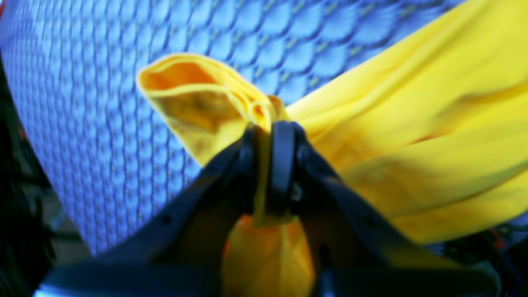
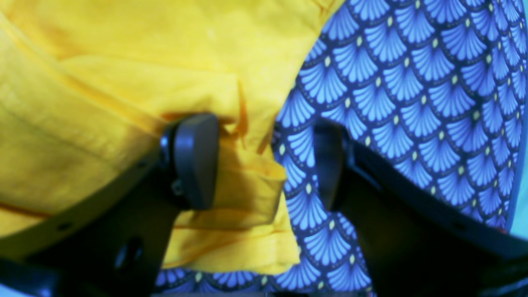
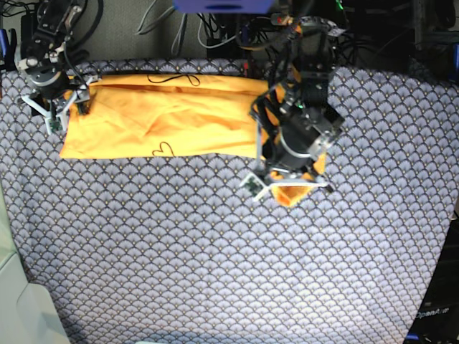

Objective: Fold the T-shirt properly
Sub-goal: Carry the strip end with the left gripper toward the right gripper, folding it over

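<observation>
Nearest the base camera, bare blue scallop-patterned cloth covered the surface (image 3: 215,272), with nothing lying on that stretch. Farther back, on that view's right, the left gripper (image 1: 268,136) had its black jaws pressed together on a bunched fold of the plain yellow-orange cotton T-shirt (image 3: 158,115). In the left wrist view, which was blurred, the pinched cloth stood up between the jaws as a small curled flap, and more of the garment ran off to the right in long stretched folds above the patterned cloth. From the base view, an orange corner of fabric showed just below that arm's wrist, hanging near the surface.

Farther back still, the T-shirt lay as a long, roughly rectangular band across the rear of the surface, mostly flat with shallow creases. A thin dark thread (image 3: 172,78) looped along its far edge, and another dark curl sat near its front edge.

At the band's other end, on the base view's left, the right gripper (image 2: 264,161) stood with its jaws wide apart and clamped on nothing. In the right wrist view, one pad (image 2: 196,159) rested over a folded, hemmed corner of the shirt, while the other was over the bare patterned cloth beside the hem.

No containers appeared anywhere.
</observation>
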